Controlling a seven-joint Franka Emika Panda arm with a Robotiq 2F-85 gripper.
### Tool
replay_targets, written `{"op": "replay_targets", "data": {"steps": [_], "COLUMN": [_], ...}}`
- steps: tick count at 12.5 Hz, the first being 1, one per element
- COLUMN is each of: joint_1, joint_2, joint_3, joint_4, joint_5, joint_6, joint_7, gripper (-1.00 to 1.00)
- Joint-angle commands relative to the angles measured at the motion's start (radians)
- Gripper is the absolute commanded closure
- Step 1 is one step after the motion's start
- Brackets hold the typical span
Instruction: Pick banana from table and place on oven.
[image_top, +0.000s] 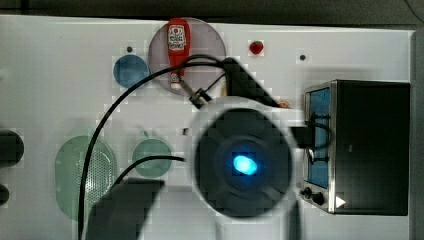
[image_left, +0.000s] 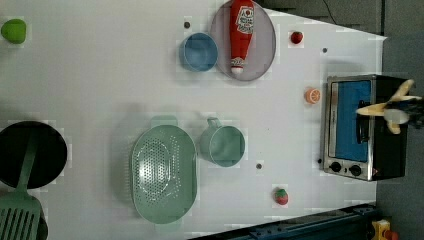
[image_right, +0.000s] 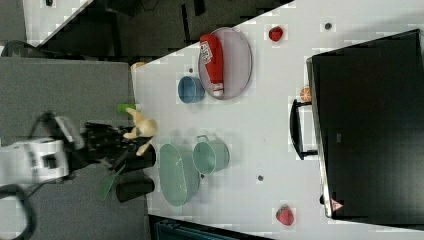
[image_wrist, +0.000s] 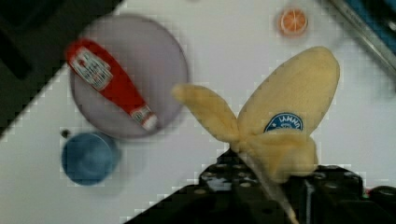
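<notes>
We see the banana (image_wrist: 280, 116) pinched in the gripper (image_wrist: 268, 175) — its peeled flaps fan out beyond the jaws; the banana (image_left: 387, 107) hangs short of the oven (image_left: 365, 127), clear of the table (image_left: 100, 75).

A red ketchup bottle (image_left: 241, 32) lies on a round grey plate (image_left: 265, 45). A blue cup (image_left: 199, 51) sits just beside it. A green cup (image_left: 224, 145) sits near a green strainer (image_left: 162, 172) (full of little holes). An orange slice (image_left: 312, 95) and two strawberries (image_left: 281, 196) sit apart.
</notes>
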Motion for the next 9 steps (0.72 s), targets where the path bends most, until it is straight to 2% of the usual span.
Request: {"op": "replay_targets", "data": {"steps": [1, 6, 9], "joint_1": [-0.05, -0.068, -0.068], "joint_2": [0.075, 0.23, 0.355], "joint_3": [-0.153, -0.406, -0.506], "joint_4": [0.023, 0.094, 0.148], "joint_5": [0.003, -0.04, -0.04], "joint_6": [-0.081, -0.004, 0.112], "joint_7": [-0.048, -0.369, -0.548], "gripper": [0.53, 0.53, 0.53]}}
